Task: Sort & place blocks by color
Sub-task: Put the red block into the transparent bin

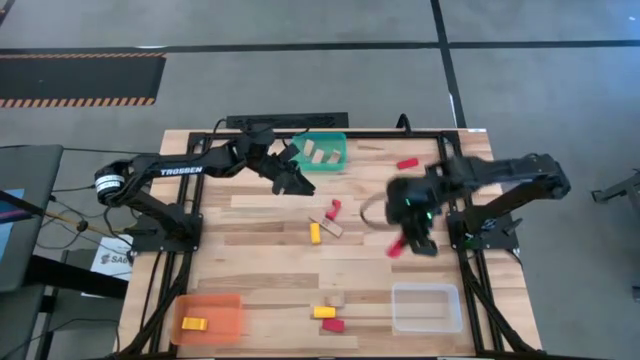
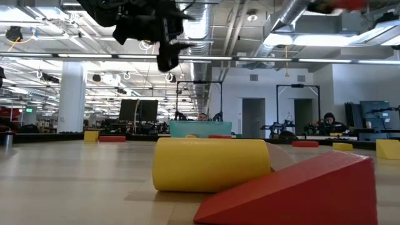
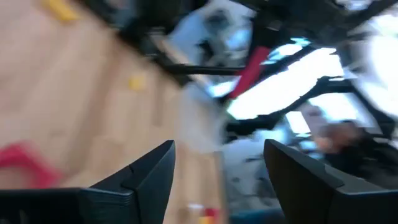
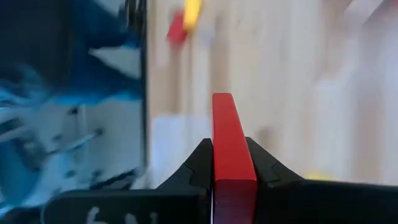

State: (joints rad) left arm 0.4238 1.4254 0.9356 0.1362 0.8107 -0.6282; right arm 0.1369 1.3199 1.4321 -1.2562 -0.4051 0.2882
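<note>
The right claw (image 4: 231,163) grips a red bar (image 4: 231,146); it should carry level to the clear bin (image 1: 427,306) nearby. The left claw (image 3: 217,168) hangs open by the teal bin (image 1: 322,152).

Pale wooden table (image 1: 260,215) of matt planks with visible grain. Clamped between matt black plastic fingers (image 4: 196,163) of right gripper (image 4: 231,163): smooth red painted wooden bar (image 4: 231,149), slightly glossy. Ahead of it, clear plastic bin (image 1: 427,306). Just behind spread left gripper (image 1: 290,172), teal plastic bin (image 1: 322,152) holding bare tan wood pieces (image 1: 318,151).
</note>
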